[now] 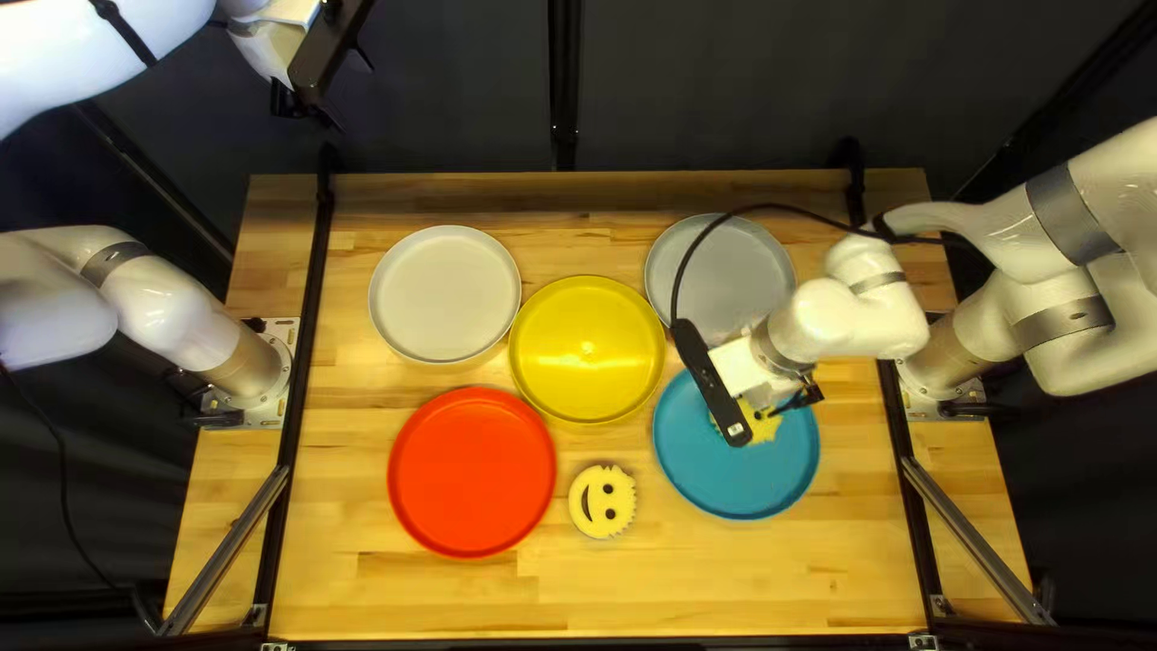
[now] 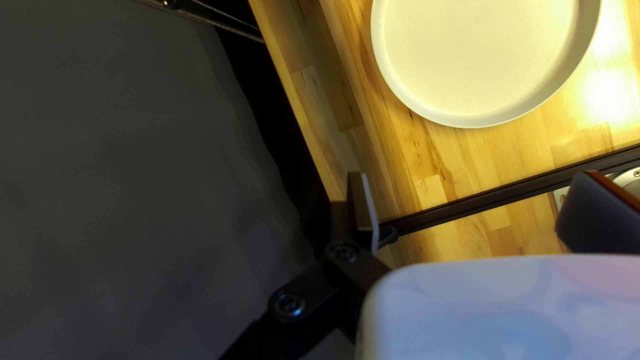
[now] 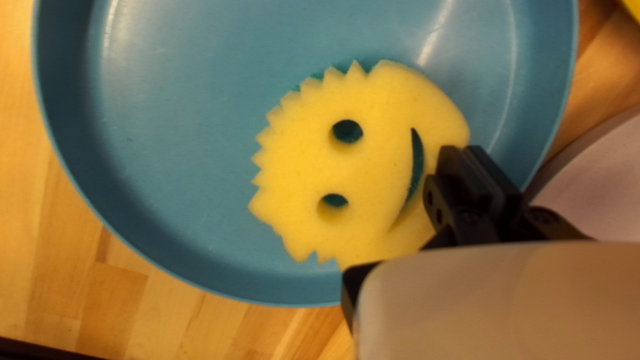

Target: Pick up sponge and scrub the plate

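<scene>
Two fingers (image 3: 450, 170) of my right gripper (image 1: 790, 403) stood together at the smiling sponge's (image 3: 370, 160) edge; I could not fairly tell whether they pinched any foam. That sponge lay inside the blue plate (image 1: 729, 482). Around it sat the grey plate (image 1: 711, 271), the yellow plate (image 1: 587, 350), a second sponge (image 1: 602, 502) and the red plate (image 1: 471, 471). Farther out, near the white plate (image 1: 445, 294), my raised left gripper (image 1: 307, 115) held its jaws wide apart.
</scene>
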Robot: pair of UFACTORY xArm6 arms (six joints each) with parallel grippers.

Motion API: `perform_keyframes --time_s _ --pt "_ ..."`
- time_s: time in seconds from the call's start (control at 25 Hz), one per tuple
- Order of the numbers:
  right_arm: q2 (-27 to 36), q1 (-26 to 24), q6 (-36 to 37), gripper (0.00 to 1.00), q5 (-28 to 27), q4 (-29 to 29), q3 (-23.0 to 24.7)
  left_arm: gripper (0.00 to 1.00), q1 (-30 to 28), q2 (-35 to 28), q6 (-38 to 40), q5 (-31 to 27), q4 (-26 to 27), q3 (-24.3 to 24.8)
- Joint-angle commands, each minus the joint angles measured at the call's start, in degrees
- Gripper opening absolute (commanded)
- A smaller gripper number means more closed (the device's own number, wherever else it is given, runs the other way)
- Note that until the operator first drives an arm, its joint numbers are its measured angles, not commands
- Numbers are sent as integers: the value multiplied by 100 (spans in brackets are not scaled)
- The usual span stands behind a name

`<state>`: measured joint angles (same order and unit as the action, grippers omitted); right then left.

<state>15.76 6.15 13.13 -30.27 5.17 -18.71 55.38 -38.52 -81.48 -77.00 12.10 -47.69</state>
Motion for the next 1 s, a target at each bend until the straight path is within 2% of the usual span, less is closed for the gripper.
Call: perform_keyframes --time_s 0.04,0.2,0.4,0.68,0.84,1.0 --pt "149 91 -204 0 -123 148 58 100 0 0 0 0 0 0" --pt "242 594 -784 0 -322 183 -26 100 0 0 0 0 0 0" --pt "-400 1171 -1220 0 -216 -43 -514 100 0 0 0 0 0 0" --pt "-686 1379 -1264 0 -233 -338 -816 100 0 0 0 0 0 0" --pt "-803 1192 -1106 0 -115 -331 -803 100 0 0 0 0 0 0" --pt "-725 652 -617 0 -71 -406 -664 100 0 0 0 0 0 0"
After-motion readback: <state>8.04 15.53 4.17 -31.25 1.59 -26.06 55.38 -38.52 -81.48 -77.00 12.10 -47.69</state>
